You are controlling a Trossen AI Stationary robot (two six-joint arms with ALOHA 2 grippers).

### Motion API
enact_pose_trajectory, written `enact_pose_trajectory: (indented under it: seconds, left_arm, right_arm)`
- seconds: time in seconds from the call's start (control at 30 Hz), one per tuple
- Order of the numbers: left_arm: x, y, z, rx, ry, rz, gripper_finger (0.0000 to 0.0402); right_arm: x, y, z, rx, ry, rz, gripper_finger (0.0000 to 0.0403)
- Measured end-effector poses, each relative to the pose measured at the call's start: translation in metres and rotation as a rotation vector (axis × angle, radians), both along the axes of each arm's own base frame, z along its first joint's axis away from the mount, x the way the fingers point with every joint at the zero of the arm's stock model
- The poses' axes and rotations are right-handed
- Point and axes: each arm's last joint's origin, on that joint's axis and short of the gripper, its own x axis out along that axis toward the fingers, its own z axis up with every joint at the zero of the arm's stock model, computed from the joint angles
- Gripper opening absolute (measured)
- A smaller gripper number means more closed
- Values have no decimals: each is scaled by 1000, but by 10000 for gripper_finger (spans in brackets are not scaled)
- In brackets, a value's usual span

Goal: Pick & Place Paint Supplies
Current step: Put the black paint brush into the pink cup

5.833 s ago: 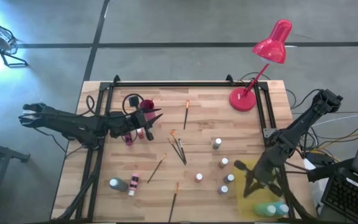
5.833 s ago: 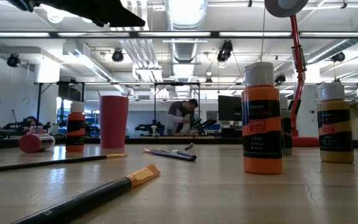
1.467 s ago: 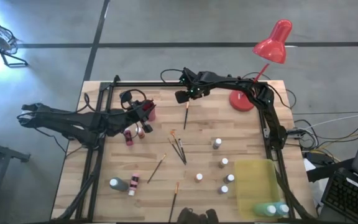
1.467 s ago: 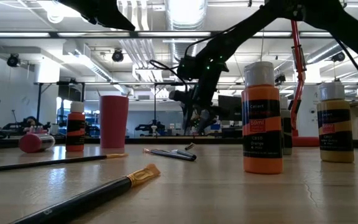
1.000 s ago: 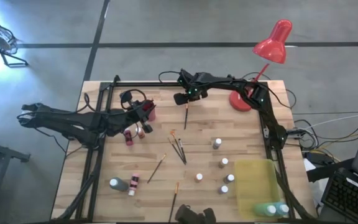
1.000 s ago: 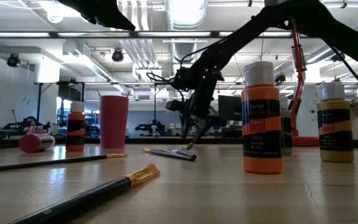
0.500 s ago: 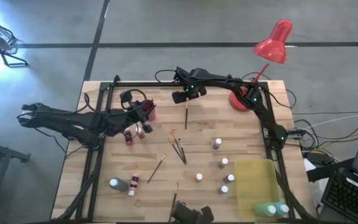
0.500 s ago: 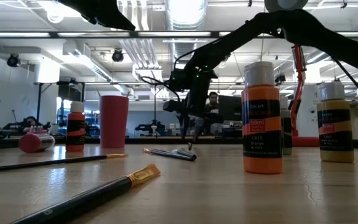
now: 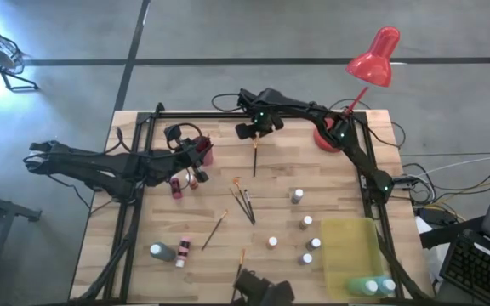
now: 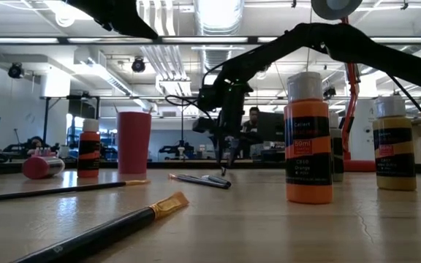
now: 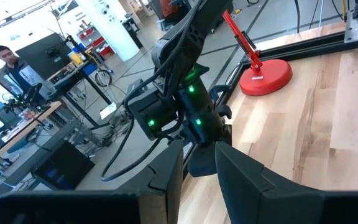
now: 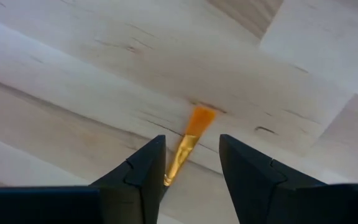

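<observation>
A: Where is the right gripper [image 9: 254, 134]?

B: At the table's [image 9: 330, 183] far edge, fingers [image 12: 143, 165] spread astride the brush [image 9: 254, 158], near its orange bristles [image 12: 199, 119]; they are not pinching it.

A: How will it handle?

B: Probably light, thin and stiff, prone to roll. I'd grip the ferrule or handle, never the soft bristles.

A: And the left gripper [image 9: 196, 155]?

B: Parked by the red cup [image 9: 205, 147], spread, holding nothing. Only the right wrist view shows the bristles between the fingers; overhead shows them at the gripper.
</observation>
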Motion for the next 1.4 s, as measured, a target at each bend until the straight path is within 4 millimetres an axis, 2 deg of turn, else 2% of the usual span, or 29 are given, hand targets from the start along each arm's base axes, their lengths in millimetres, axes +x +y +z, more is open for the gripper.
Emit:
enact_pose_trajectory:
  seconds: [0.17, 0.57, 0.93, 1.07, 1.17, 1.3, 1.4]
  left_arm:
    - [0, 0, 0, -1, 0, 0, 101]
    - [0, -1, 0, -23, -15, -18, 101]
    - [0, -1, 0, -24, -15, -18, 101]
    - [0, -1, -2, -22, 2, -18, 101]
    - [0, 0, -3, -21, 19, -18, 101]
    - [0, 0, -4, -17, 29, -18, 101]
    - [-1, 0, -4, -12, 33, -19, 101]
  right_arm:
    - [-4, -4, 0, 57, -16, -41, 139]
    - [-6, -9, 0, 139, -65, -83, 160]
    - [-12, -18, 0, 146, -73, -116, 130]
    - [-12, -17, 2, 149, -96, -35, 129]
    - [-7, -13, 9, 113, -131, 103, 137]
    - [-2, -3, 21, 61, -133, 299, 152]
    - [-2, 8, 30, -3, -54, 426, 162]
